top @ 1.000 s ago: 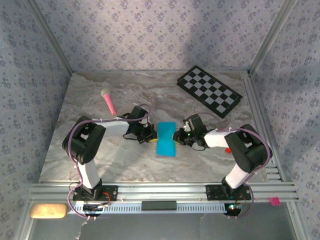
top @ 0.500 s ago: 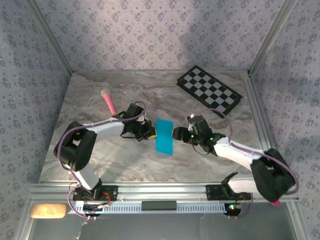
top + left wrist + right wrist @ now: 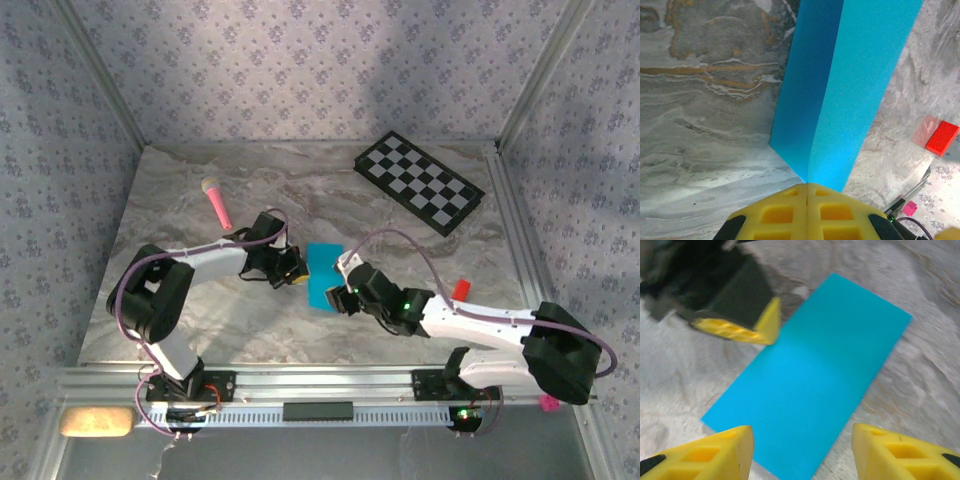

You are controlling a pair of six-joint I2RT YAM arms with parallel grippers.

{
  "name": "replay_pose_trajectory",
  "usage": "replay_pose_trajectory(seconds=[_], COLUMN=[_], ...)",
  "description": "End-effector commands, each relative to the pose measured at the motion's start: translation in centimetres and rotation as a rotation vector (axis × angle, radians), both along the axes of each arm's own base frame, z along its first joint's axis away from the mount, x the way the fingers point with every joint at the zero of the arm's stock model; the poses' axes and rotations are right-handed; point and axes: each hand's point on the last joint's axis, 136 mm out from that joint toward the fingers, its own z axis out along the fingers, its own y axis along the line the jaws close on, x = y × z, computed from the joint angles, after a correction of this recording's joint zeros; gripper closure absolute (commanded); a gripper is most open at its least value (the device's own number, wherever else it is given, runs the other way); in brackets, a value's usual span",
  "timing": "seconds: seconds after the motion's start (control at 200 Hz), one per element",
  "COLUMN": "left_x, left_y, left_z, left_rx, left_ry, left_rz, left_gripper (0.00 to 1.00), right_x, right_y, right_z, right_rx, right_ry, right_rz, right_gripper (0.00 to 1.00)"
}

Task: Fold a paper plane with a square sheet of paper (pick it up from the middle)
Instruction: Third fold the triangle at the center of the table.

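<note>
Square sheet of paper (image 3: 325, 275): bright cyan-blue with a plain surface, folded into a long narrow rectangle. It sits about the middle of the desk (image 3: 400, 232), a little toward the near edge, with its length running from the far edge to the near edge.
Fold: in the left wrist view (image 3: 840, 90) two panels meet at a lengthwise crease, and the left panel is in shade.
Lift: I cannot tell whether the sheet lies flat or is raised off the marble.
Left gripper (image 3: 297, 275): the yellow fingers are pressed together with no gap (image 3: 807, 187), pinching the sheet's left long edge. From the right wrist it shows at that same edge (image 3: 762, 322).
Right gripper (image 3: 340, 296): the jaws stand well apart and hold nothing. It hovers over the near end of the sheet, with a yellow fingertip on each side of it (image 3: 802, 445). That view is blurred.
Checkered board (image 3: 420, 183): black and white, at the far right corner of the desk, set at an angle.
Pink stick (image 3: 217, 203): has a pale rounded tip and lies toward the far left, well apart from the sheet.
Red block (image 3: 461, 289): small, on the desk to the right of the sheet (image 3: 941, 138).
</note>
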Motion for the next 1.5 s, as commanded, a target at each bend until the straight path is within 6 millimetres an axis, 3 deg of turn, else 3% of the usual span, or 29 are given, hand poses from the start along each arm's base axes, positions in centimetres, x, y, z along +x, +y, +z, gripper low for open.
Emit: replay_pose_trajectory(seconds=[0.0,0.17,0.33,0.735,1.069,1.494], left_x=[0.2,0.3,0.2,0.2,0.2,0.5], left_y=[0.2,0.0,0.0,0.0,0.1,0.4], left_z=[0.7,1.1,1.1,1.1,1.0,1.1], left_rx=[-0.016,-0.025,-0.029,-0.031,-0.023,-0.01], left_ry=[-0.009,-0.017,-0.016,-0.017,-0.018,-0.033], left_rz=[0.02,0.018,0.019,0.016,0.014,0.027], left_gripper=[0.99,0.99,0.98,0.98,0.98,0.98], right_x=[-0.9,-2.3,-3.0,-2.1,-1.9,-2.3], right_y=[2.4,4.7,6.6,6.6,5.7,5.3], right_z=[0.6,-1.1,-1.4,-4.0,-4.1,-4.0], right_rx=[-0.109,-0.217,-0.255,-0.466,-0.47,-0.417], right_ry=[-0.155,-0.202,-0.28,-0.383,-0.385,-0.346], right_rz=[0.186,0.264,0.294,0.219,0.16,0.149], right_gripper=[0.45,0.44,0.42,0.44,0.75,0.97])
